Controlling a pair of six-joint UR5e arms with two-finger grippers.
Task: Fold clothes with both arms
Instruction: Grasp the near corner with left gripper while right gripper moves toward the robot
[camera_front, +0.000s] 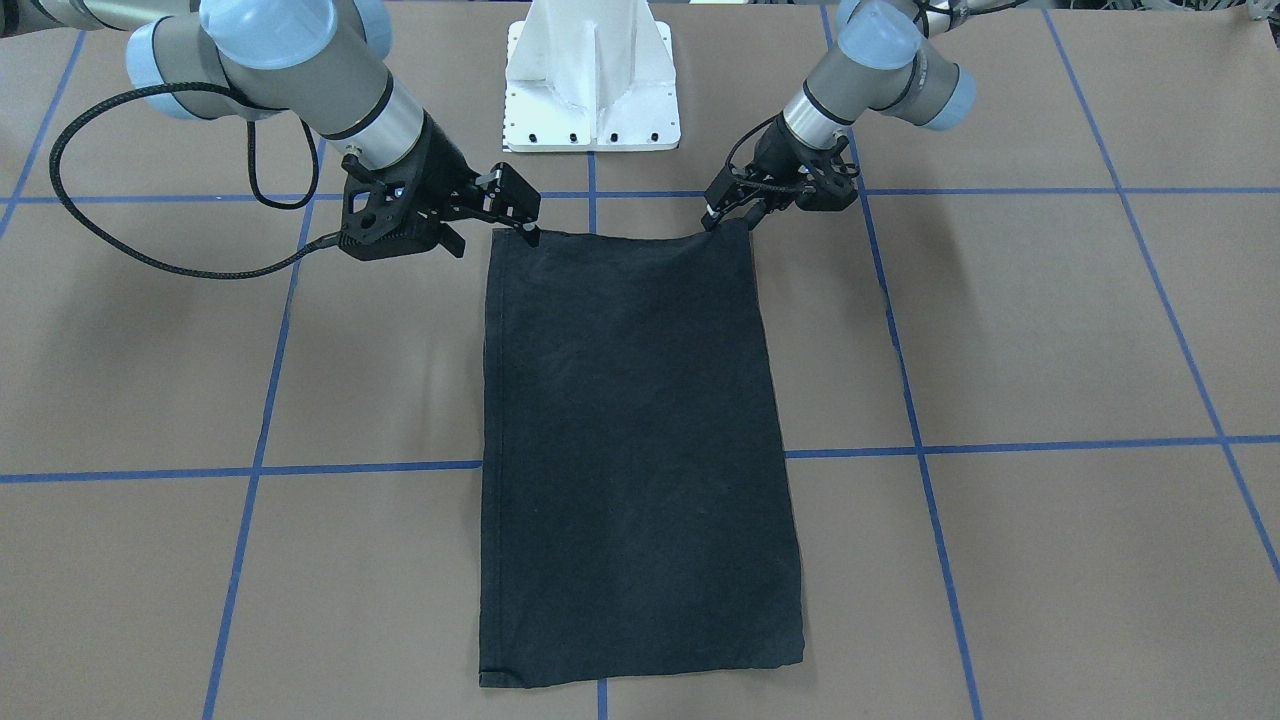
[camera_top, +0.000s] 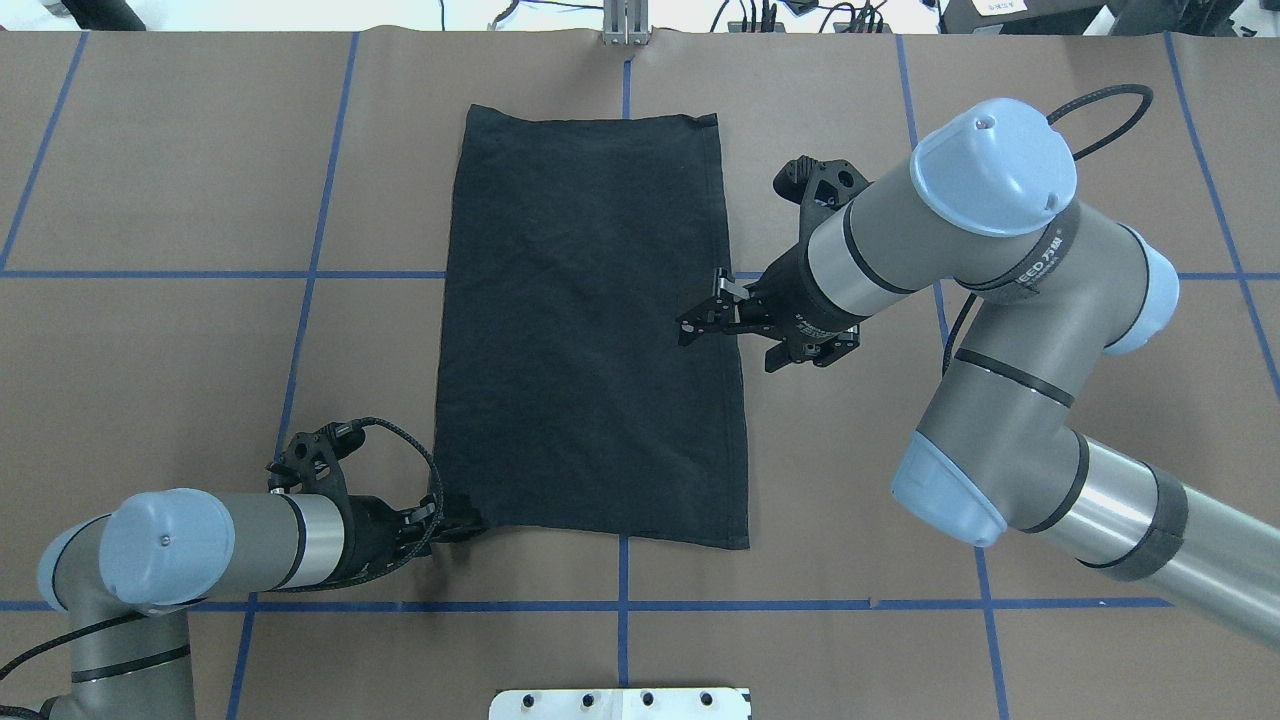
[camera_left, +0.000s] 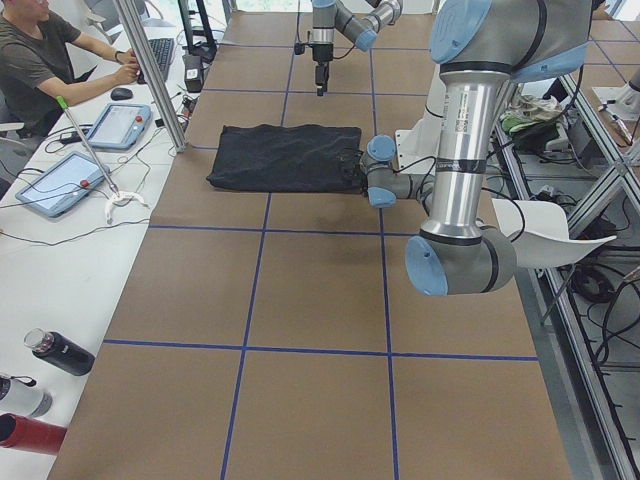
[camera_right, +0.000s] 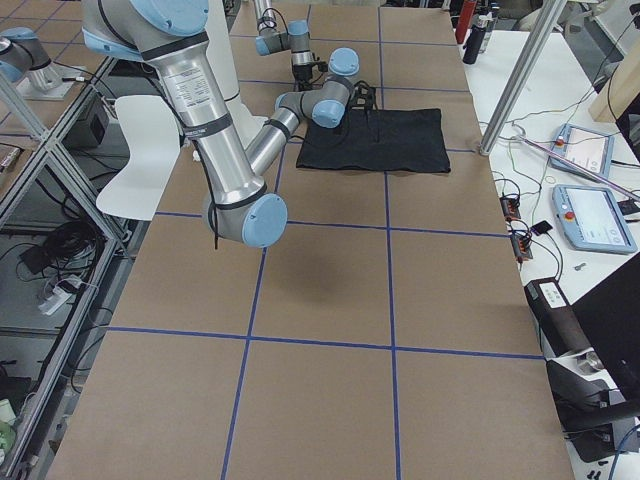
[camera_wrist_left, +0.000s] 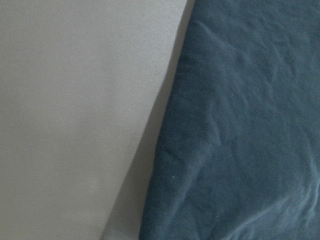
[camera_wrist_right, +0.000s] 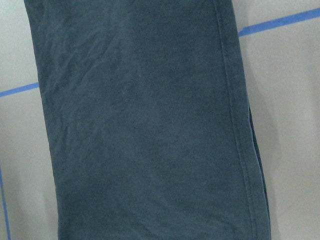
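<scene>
The black T-shirt (camera_front: 640, 440) lies folded into a long rectangle in the middle of the table (camera_front: 1050, 330), with one short edge near the robot's white pedestal (camera_front: 592, 90) and the other far from it. Only plain black cloth shows (whatever is folded under is hidden), and a hemmed seam runs down one long side.

The left gripper (camera_front: 738, 212) sits low at the near left corner of the shirt. Its black fingertips merge with the black cloth, so I cannot tell whether they pinch it or only touch it. The left wrist view is blurred and very close, showing only cloth edge and bare table.

The right gripper (camera_top: 703, 312) hangs well above the shirt's right side with its fingers apart, and it holds nothing. The right wrist view looks straight down on the cloth and shows no fingers. Blue tape lines (camera_front: 370, 467) pass under the shirt and are covered there.

A black band (camera_top: 1045, 262) on the right arm carries pale lettering too small to read. At the far left desk a seated person (camera_left: 40, 60) is cut off by the frame edge.
</scene>
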